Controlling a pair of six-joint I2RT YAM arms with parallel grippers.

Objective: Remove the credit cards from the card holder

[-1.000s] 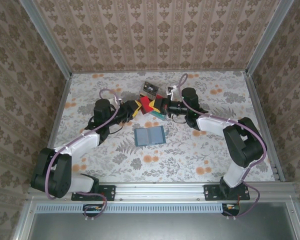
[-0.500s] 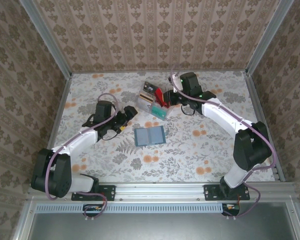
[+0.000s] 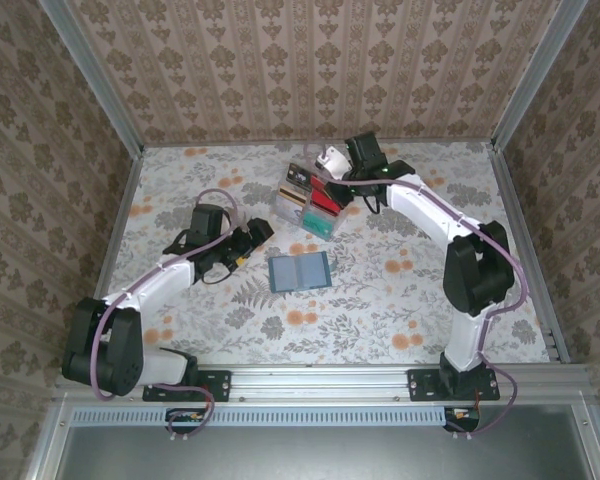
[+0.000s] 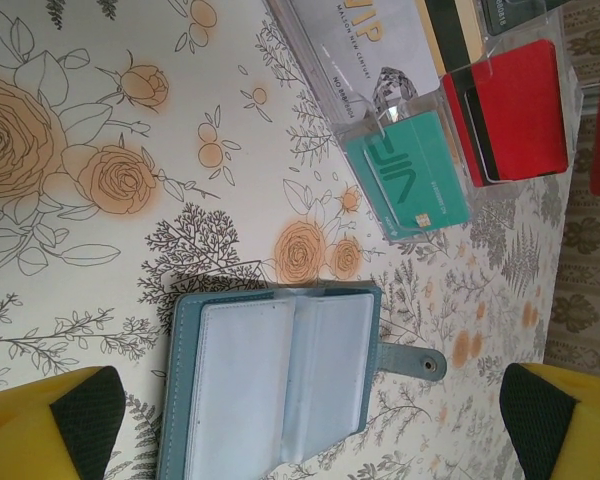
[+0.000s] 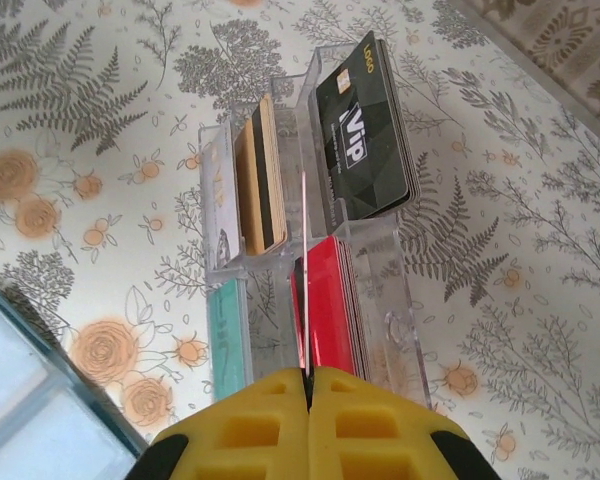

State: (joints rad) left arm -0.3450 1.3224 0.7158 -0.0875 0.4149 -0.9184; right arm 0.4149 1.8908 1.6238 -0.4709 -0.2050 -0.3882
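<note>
Top external view: the card holder (image 3: 300, 271) is laid open and flat near the centre of the table (image 3: 400, 300). Its long axis is set along the 9-to-3 o'clock line, with the 3 o'clock end raised slightly toward 2. In the left wrist view its clear sleeves (image 4: 280, 385) are turned upward and its snap tab (image 4: 421, 362) is seen at 3 o'clock.

At 12 o'clock of the holder, and apart from it, a clear tray (image 3: 310, 207) is loaded with credit cards: black (image 5: 365, 135), gold-striped (image 5: 263, 175), teal (image 4: 405, 175) and red (image 4: 515, 115).

The table is covered in a floral print. It is enclosed by papered walls (image 3: 310, 70) and an aluminium frame (image 3: 320, 382).

Bare tabletop is left around the holder at 3, 6 and 9 o'clock.

The left gripper (image 3: 255, 238) is fully released at 10 o'clock of the holder. The right gripper (image 5: 308, 385) is clenched on a red card (image 5: 302, 270), held edge-on over the tray.
</note>
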